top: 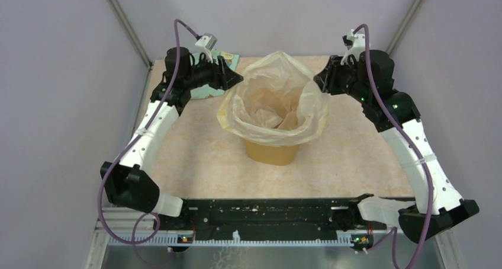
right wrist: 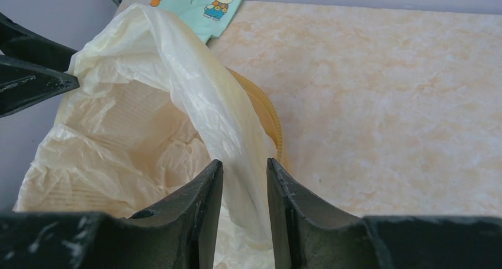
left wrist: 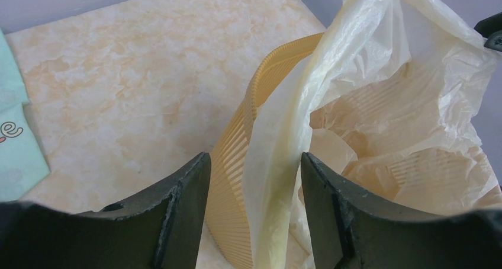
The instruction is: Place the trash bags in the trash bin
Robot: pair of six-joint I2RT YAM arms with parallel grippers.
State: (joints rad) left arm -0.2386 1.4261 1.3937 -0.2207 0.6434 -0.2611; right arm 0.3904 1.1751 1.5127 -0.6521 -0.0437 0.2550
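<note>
The orange-yellow trash bin (top: 272, 152) stands upright mid-table. The cream translucent trash bag (top: 272, 97) sits inside it, its mouth spread wide and draped over the rim. My left gripper (top: 240, 78) is open at the bin's left rim. In the left wrist view (left wrist: 256, 162) its fingers straddle the ribbed bin wall (left wrist: 234, 180) and the bag's edge (left wrist: 284, 162). My right gripper (top: 317, 79) is at the right rim. In the right wrist view (right wrist: 244, 165) it is narrowly open, with a fold of the bag (right wrist: 237, 138) between the fingers and the bin rim (right wrist: 269, 112) just beyond.
A mint-green patterned cloth (top: 207, 91) lies at the back left behind the left gripper; it also shows in the left wrist view (left wrist: 15, 144) and in the right wrist view (right wrist: 204, 2). Grey walls enclose the marbled tabletop (top: 189, 156) at the back and sides.
</note>
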